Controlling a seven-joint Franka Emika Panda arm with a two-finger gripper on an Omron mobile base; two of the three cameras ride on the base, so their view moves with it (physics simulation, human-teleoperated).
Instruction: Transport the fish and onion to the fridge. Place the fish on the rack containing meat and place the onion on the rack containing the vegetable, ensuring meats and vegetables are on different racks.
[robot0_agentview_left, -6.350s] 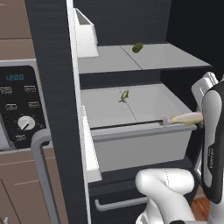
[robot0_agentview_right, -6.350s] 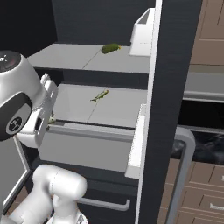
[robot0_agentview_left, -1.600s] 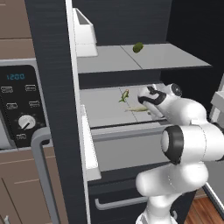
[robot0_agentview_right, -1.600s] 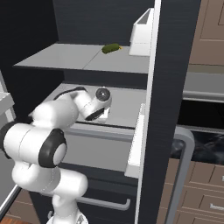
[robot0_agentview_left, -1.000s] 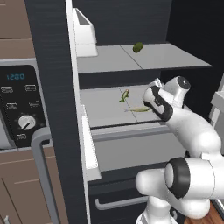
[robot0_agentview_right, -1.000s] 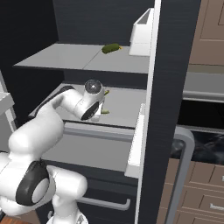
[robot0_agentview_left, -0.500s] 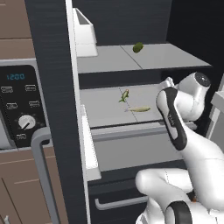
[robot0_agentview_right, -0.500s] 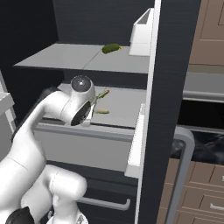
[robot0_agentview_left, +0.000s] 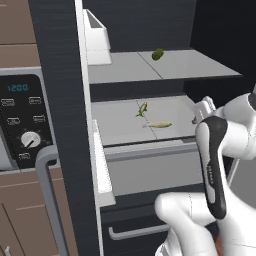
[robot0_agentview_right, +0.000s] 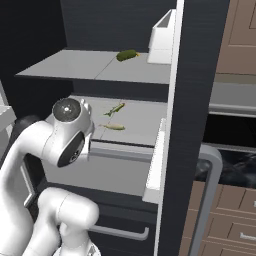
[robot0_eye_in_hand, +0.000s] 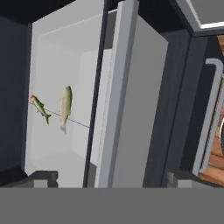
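A glossy white arm (robot0_agentview_left: 235, 145) of rounded segments, with dark grey joint panels and caps.

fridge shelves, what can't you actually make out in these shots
- Small green fish beside the pale fish: too small in both base views to tell its kind.
- Front right of that shelf: hidden by the white arm in the left base view.
- Olive-green vegetable on the upper shelf: too small to name.
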